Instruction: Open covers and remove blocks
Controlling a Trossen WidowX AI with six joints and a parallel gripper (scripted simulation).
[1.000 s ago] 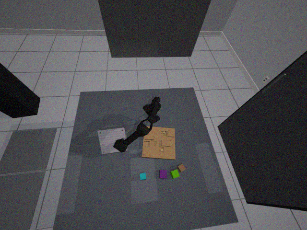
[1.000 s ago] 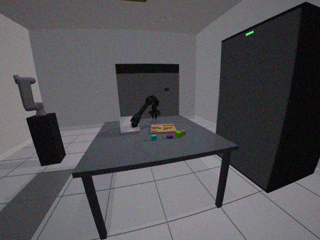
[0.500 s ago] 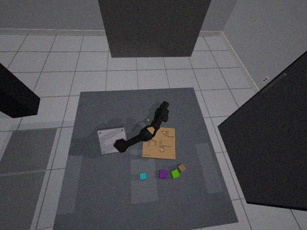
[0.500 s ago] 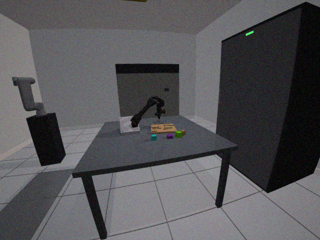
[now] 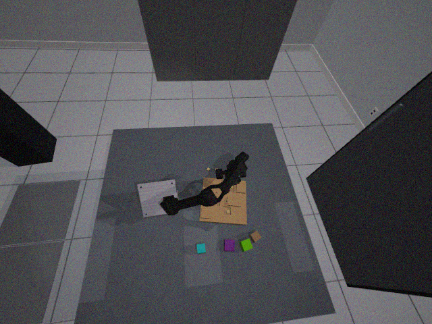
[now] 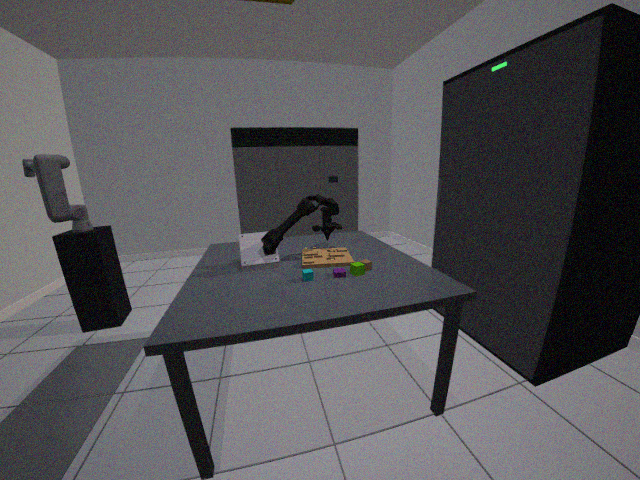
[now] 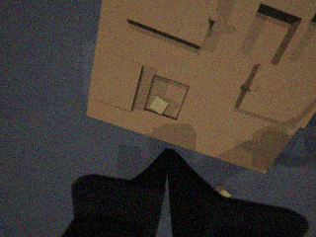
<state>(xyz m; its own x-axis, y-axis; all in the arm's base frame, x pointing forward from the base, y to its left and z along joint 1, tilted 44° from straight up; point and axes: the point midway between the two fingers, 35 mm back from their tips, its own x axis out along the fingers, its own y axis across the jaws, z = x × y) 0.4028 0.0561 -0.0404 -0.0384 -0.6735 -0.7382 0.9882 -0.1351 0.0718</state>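
The wooden puzzle board [image 5: 240,216] [image 6: 330,265] [image 7: 212,114] lies on the table. My gripper [image 6: 327,239] [image 7: 169,152] is shut and empty, with its tips above the board's back edge. Just ahead of the tips in the wrist view, an uncovered well [image 7: 182,103] holds a small yellow block [image 7: 159,105]. Another pale block [image 5: 227,210] shows in a well nearer the board's front. One yellow block [image 5: 208,169] lies on the table behind the board; another [image 5: 216,169] [image 7: 223,192] is partly hidden by my hand. Some covers are hidden by the arm, and their states are unclear.
A cyan cube [image 5: 200,248] [image 6: 307,275], a purple cube [image 5: 229,245] [image 6: 339,272], a green cube [image 5: 246,244] [image 6: 357,269] and a brown cube [image 5: 255,236] [image 6: 367,265] lie in front of the board. The pale base plate [image 5: 151,195] [image 6: 248,253] lies left of it.
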